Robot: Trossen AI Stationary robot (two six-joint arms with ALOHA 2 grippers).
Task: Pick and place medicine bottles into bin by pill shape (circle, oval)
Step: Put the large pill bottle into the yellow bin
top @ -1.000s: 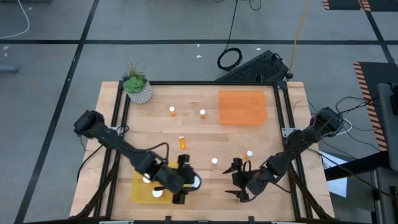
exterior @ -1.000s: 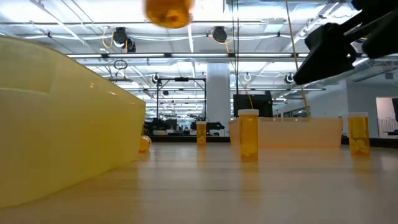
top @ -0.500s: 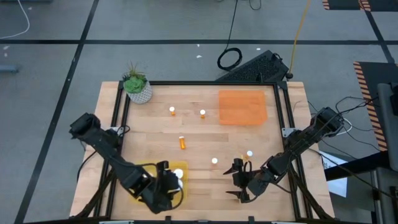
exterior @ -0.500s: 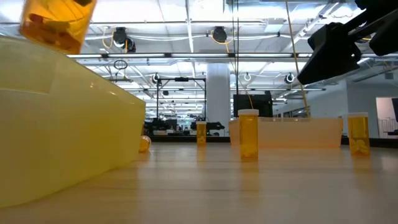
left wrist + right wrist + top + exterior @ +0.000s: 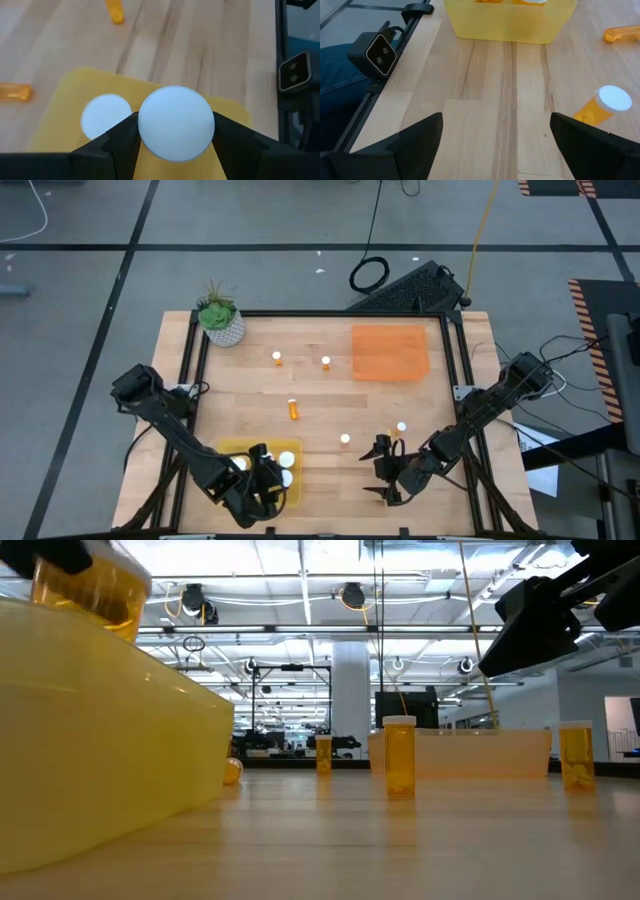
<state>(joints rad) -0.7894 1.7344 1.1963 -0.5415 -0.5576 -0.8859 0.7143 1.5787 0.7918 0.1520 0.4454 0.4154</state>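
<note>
1. Left hand [image 5: 175, 137] grips a white-capped pill bottle [image 5: 176, 123] over the yellow tray [image 5: 228, 470].
2. Another capped bottle [image 5: 106, 115] stands in that tray, just beside the held one.
3. Right hand [image 5: 385, 472] waits with fingers spread wide, to the right of the yellow tray, over the bench [image 5: 320, 395].

Small orange translucent pill bottle with white round cap [image 5: 175, 123], clamped upright between left pincer [image 5: 175, 134] fingers above flat yellow translucent tray [image 5: 228, 458]. Second white-capped bottle [image 5: 105, 116] standing inside that tray. Flat orange translucent tray [image 5: 390, 352] far across.
</note>
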